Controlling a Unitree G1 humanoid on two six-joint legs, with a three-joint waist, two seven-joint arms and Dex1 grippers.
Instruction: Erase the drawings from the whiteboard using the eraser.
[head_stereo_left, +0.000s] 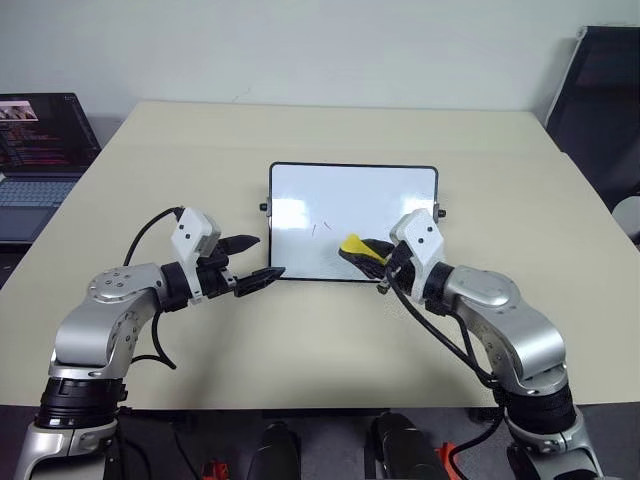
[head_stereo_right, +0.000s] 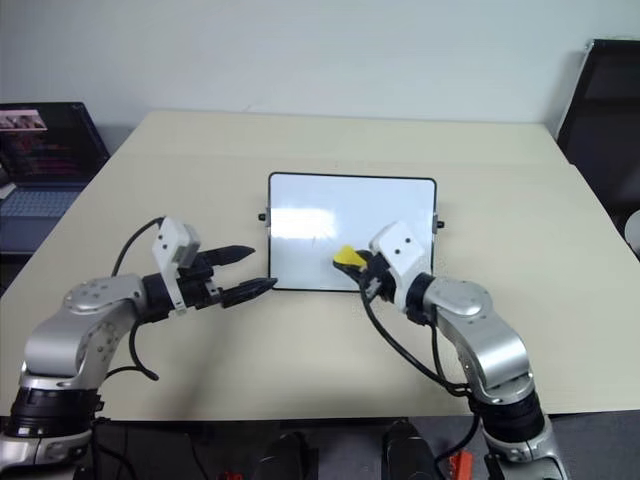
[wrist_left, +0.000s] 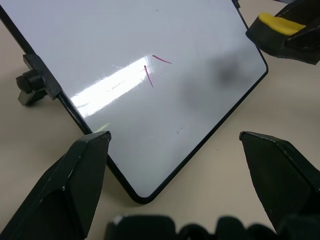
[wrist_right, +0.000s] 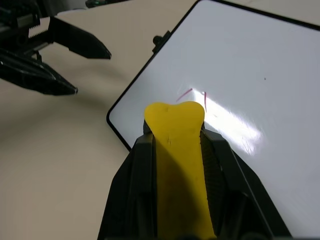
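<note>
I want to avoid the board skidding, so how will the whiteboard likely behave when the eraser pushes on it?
The whiteboard lies flat on the smooth table with nothing holding it, so it may slide. Its thin frame suggests it is light. The left gripper, open at its corner, could probably brace it while the right gripper wipes with the eraser.

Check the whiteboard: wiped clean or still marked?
Still marked. Two thin red strokes remain near the middle of the whiteboard; the eraser sits clamped in the right claw.

A beige table (head_stereo_left: 330, 130) meets a pale wall (head_stereo_left: 300, 40); laptop (head_stereo_left: 40, 150) left.
</note>
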